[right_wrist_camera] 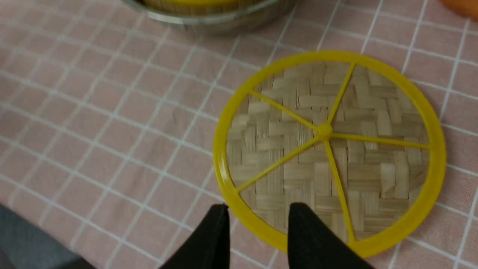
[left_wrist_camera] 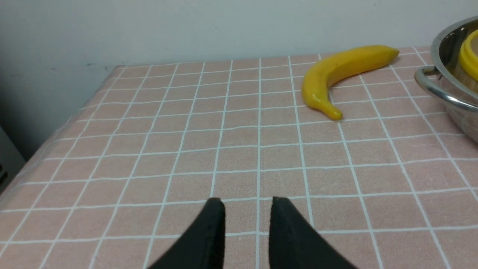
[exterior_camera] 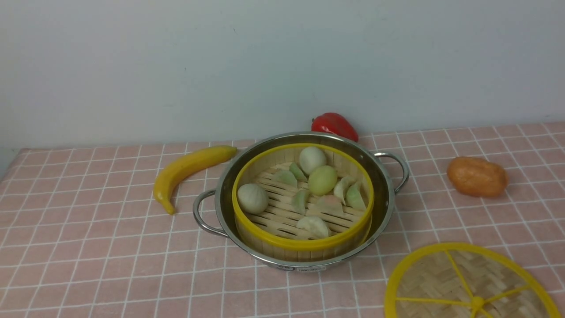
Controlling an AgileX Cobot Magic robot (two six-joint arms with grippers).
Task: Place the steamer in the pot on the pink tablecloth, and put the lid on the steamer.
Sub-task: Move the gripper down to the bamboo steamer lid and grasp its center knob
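Note:
The steamer point(exterior_camera: 282, 249) sits upright inside the steel pot point(exterior_camera: 384, 176) on the pink tablecloth point(exterior_camera: 88, 229), with buns and dumplings on its slatted floor. The lid point(exterior_camera: 446, 282) lies flat on the cloth to the front right of the pot. Neither gripper shows in the front view. In the right wrist view my right gripper point(right_wrist_camera: 259, 207) is open over the near rim of the lid point(right_wrist_camera: 366, 175), gripping nothing. In the left wrist view my left gripper point(left_wrist_camera: 248, 201) is open over bare cloth, well away from the pot point(left_wrist_camera: 453, 101).
A yellow banana point(exterior_camera: 185, 170) lies left of the pot. A red pepper point(exterior_camera: 334, 126) rests behind it by the wall. An orange potato-like item point(exterior_camera: 476, 176) sits to the right. The cloth's left edge point(left_wrist_camera: 56, 127) drops off beyond the left gripper.

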